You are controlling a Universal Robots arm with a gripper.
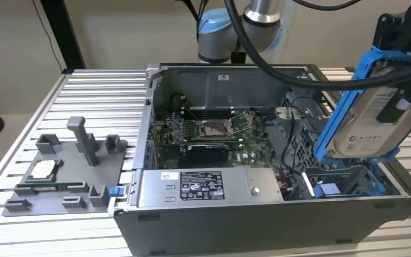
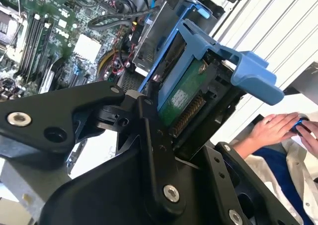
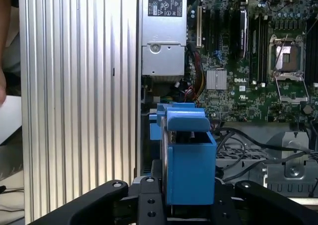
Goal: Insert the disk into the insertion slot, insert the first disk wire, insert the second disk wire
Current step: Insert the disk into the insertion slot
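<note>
Above ribbed table [image 1: 84,91], end effector [image 3: 186,192] holds disk [image 1: 366,123] over insertion slot [image 1: 344,182].

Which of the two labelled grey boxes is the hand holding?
The disk, edged in blue plastic: the hand grips it raised above the open case. The power supply has no blue frame and lies inside the case.

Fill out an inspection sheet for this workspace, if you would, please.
Surface: slatted metal table with an open computer case on it.
Job's things: disk upright above the case; slot below it, without a disk.
Clutter: grey tray with pegs beside the case.
Grippers: gripper shut on the disk.
Cables: black cable over the case; wires inside it.
Surroundings: a person's hands near the table.
</note>
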